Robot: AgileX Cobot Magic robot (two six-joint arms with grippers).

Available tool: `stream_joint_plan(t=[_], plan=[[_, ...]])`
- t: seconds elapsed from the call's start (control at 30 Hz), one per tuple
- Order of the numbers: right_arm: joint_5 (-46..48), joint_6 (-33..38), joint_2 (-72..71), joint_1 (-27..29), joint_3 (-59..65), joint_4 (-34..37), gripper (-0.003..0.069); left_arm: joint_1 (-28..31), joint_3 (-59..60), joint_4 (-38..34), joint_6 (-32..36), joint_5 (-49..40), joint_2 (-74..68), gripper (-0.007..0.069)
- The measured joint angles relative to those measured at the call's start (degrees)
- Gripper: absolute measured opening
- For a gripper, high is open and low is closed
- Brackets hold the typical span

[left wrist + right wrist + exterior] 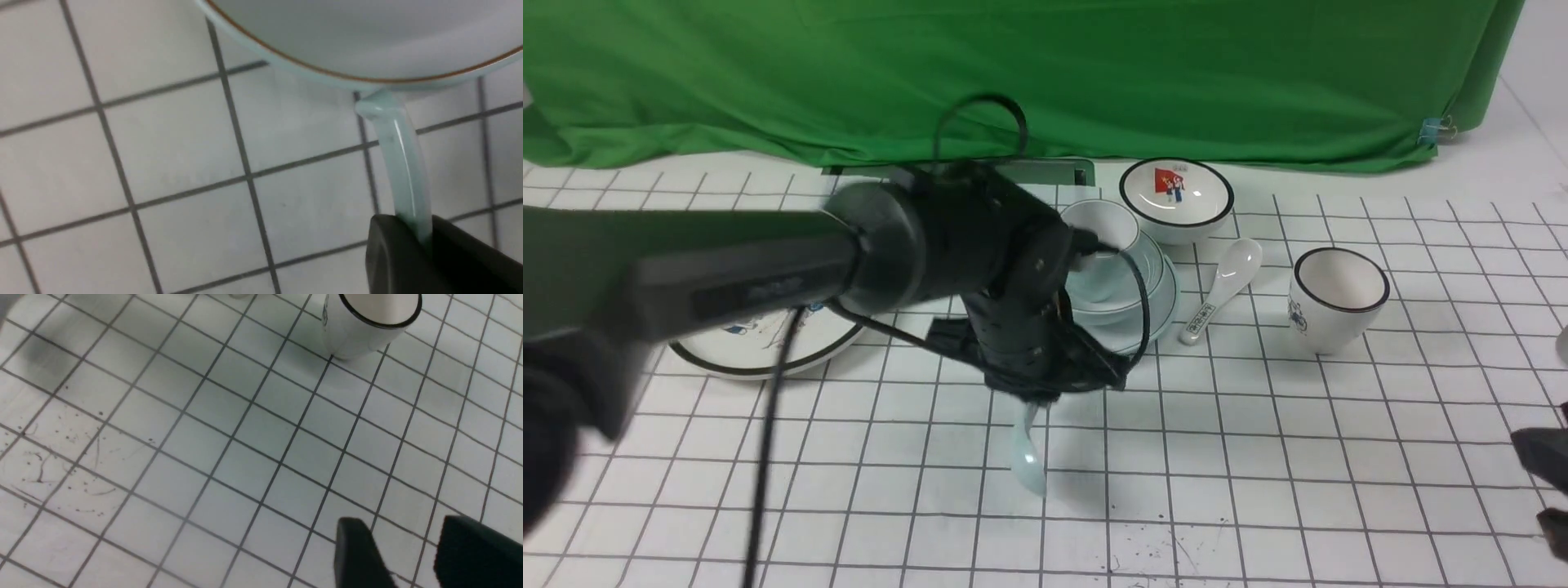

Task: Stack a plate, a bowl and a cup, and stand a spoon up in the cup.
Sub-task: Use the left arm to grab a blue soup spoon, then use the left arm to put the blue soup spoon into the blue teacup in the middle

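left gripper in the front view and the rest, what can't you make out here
- Left gripper's fingertips: front view, hidden behind its own arm and wrist.
- Spoon's gripped end: left wrist view, covered by the fingers.
- Plate's far side: front view, behind the bowl and cup.
- Right gripper: front view, mostly cut off by the right edge.

Front camera looks forward, down; wrist cameras sit closer.
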State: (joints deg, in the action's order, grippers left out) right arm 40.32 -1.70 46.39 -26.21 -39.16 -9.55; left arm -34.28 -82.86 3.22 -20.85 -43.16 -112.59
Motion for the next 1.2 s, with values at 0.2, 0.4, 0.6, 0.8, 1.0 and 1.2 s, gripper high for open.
stream_joint_plan(t=[0.2,0.4,0.6,0.8,1.0,1.2], plan=[[-7.3,0.0,-0.1,0.0,8.3,-0.6,0.0272,0.0,1.2,-0.1,5.4,21.7,11.4,-0.0009],[-15.3,-0.6,-1.4,0.0,13.1,-0.7,0.0222,1.3,1.3,3.1,12.0,51.9,6.2,-0.0009],[-17.4,-0.6,-1.7,0.0,13.6,-0.9,0.0222,4.7,1.7,4.2,14.9,63.5,-1.2,-0.0009],[-18.2,-0.6,-1.9,0.0,15.1,-0.9,0.0223,9.1,1.8,4.1,15.5,66.7,-3.3,-0.0009],[-19.2,-0.6,-1.9,0.0,15.1,-1.0,0.0223,9.1,1.8,5.5,15.5,67.0,-6.8,-0.0008],[-19.5,-0.6,-1.9,0.0,15.4,-1.0,0.0223,9.1,1.8,5.7,15.5,67.4,-9.0,0.0067]])
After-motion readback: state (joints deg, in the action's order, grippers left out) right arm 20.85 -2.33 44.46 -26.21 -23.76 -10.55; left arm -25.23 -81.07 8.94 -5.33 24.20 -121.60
